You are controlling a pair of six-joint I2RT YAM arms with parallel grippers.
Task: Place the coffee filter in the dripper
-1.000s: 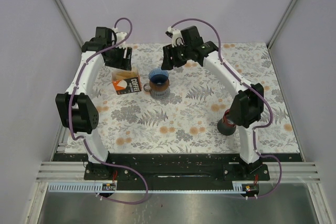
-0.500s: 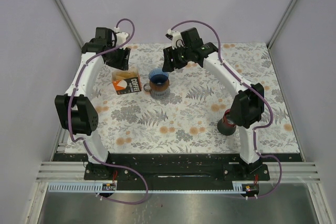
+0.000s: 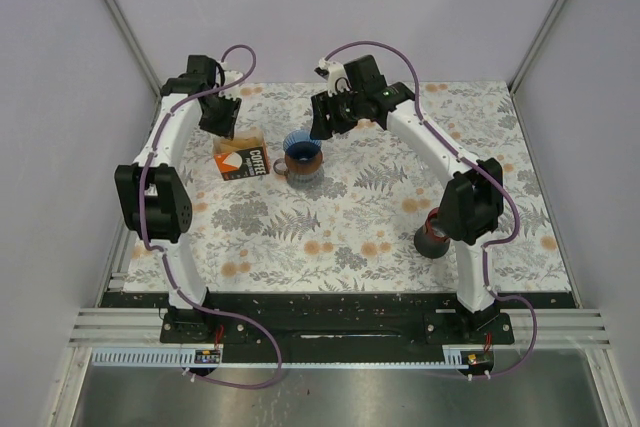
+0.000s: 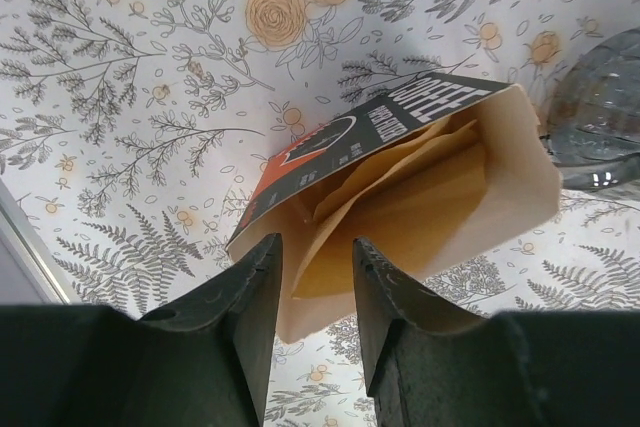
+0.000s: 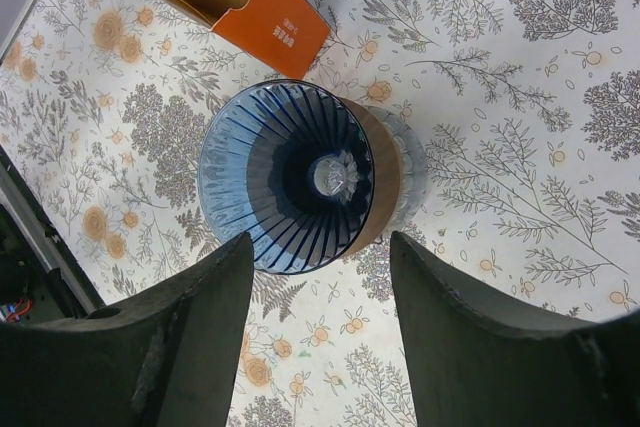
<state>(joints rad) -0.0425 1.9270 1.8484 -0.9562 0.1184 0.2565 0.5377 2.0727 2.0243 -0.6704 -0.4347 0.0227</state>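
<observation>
The blue ribbed dripper sits on a glass carafe at the table's back middle; in the right wrist view the dripper is empty. An open orange-and-black box of brown coffee filters lies left of it; the left wrist view shows the box with filters sticking out of its mouth. My left gripper is open, its fingers just above the box mouth. My left gripper shows in the top view behind the box. My right gripper is open and empty above the dripper, seen in the top view.
A dark red-banded cup stands by the right arm's elbow at the right. The floral tablecloth covers the table. Walls enclose the back and both sides.
My left gripper has lowered slightly, its jaws narrowing over the filter box. My right gripper has shifted slightly near the dripper.
</observation>
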